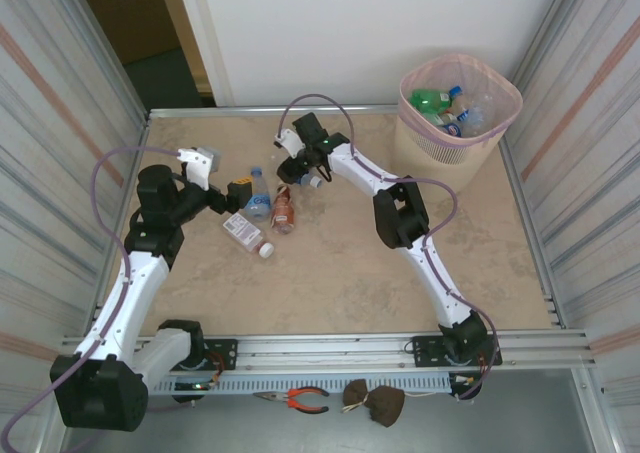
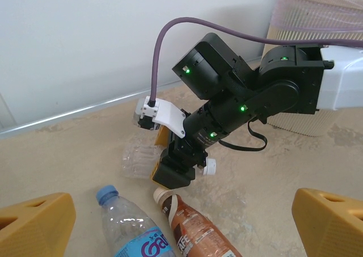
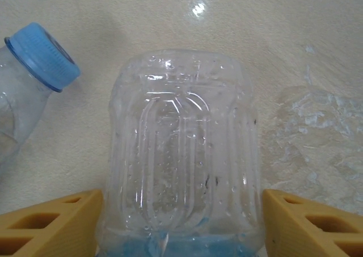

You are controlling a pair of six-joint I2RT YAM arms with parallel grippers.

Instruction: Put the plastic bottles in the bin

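Three plastic bottles lie left of the table's middle: a clear one with a blue label, a brown one and a white-labelled one. My left gripper hovers open just left of them, and the blue-labelled bottle and brown bottle lie below its yellow fingers. My right gripper reaches to the far centre-left. It is closing on a clear ribbed bottle with a white cap, which lies on the table. The pink bin stands far right.
The bin holds several bottles. A blue-capped bottle lies just left of the ribbed one. Striped curtains close both sides, with a white wall behind. Pliers lie below the front rail.
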